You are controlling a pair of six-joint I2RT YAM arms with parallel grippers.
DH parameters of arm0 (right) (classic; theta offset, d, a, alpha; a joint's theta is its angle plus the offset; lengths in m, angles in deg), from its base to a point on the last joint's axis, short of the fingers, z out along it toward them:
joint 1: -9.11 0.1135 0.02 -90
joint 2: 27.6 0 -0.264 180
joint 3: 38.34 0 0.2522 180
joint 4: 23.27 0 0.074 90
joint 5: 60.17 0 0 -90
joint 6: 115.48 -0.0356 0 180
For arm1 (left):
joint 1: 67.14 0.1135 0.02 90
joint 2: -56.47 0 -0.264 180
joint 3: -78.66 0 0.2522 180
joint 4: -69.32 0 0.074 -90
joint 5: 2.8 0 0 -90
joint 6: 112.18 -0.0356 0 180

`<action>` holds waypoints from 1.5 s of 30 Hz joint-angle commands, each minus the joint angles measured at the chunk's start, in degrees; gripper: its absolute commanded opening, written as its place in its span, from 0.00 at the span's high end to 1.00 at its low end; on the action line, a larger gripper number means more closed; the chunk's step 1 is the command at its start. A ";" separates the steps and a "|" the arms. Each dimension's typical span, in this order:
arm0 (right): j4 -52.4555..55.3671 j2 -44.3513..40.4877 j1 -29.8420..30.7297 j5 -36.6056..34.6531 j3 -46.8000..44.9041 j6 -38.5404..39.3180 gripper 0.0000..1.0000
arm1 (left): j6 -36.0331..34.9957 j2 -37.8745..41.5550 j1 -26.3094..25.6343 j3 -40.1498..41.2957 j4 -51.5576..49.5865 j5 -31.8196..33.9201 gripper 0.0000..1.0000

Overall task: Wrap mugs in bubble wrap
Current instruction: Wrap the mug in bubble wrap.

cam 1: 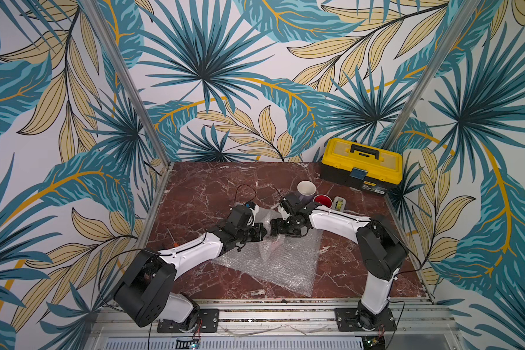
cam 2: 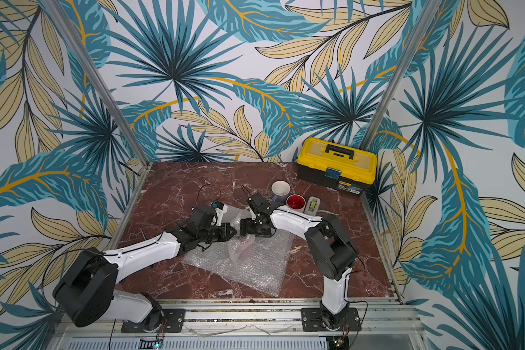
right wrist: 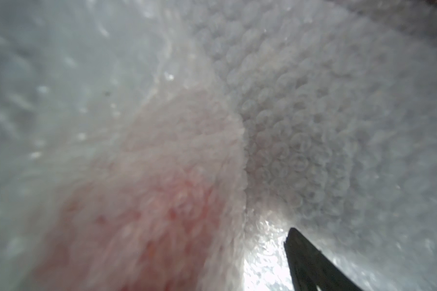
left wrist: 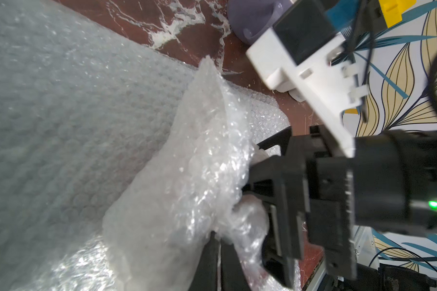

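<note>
Both top views are bright and evenly lit, pretty sharp, with only soft shadows on the counter (cam 1: 200,188) and some wide-angle stretch toward the edges. Left wrist view: glare sparkles off the crumpled bubble wrap (left wrist: 199,176), and the flat sheet nearby is smeared. Right wrist view is basically all blur, with one blown-out hotspot.

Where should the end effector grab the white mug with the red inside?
Its rim, from straight above: one finger inside, one outside on the far wall. The white mug stands upright, mouth open, with the lavender mug and tape dispenser close on either side, so a side grip looks blocked.
</note>
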 commanded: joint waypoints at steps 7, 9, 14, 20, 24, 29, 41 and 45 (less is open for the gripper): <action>5.79 -11.57 0.12 -7.18 -0.05 2.61 0.15 | 0.32 -3.39 -0.46 -0.63 -2.85 -0.27 0.93; 3.35 -12.05 0.09 -4.94 -0.34 2.59 0.14 | 0.17 -3.74 -0.54 -0.98 -2.82 -0.48 0.93; -0.73 -8.49 0.05 -0.37 1.77 1.40 0.09 | 0.17 -3.97 -0.61 -1.29 -2.85 -0.86 0.93; -3.08 -3.74 0.14 1.85 4.18 -0.02 0.08 | 0.03 -3.85 -0.81 -1.02 -2.84 -0.92 0.94; -2.01 -1.66 0.07 0.67 3.91 -0.50 0.08 | -0.26 -3.58 -0.90 -0.93 -2.84 -1.22 0.94; 0.28 0.67 0.09 -1.99 1.75 -0.45 0.10 | -1.17 -1.38 -1.07 -1.12 -2.90 -1.65 0.95; -0.31 4.09 0.16 -1.60 -2.30 -1.08 0.12 | -2.75 8.96 -1.16 0.60 -2.88 -1.17 0.90; -1.02 3.76 0.11 -1.26 -3.79 -1.47 0.12 | -1.98 10.85 -1.11 1.07 -3.53 1.06 0.83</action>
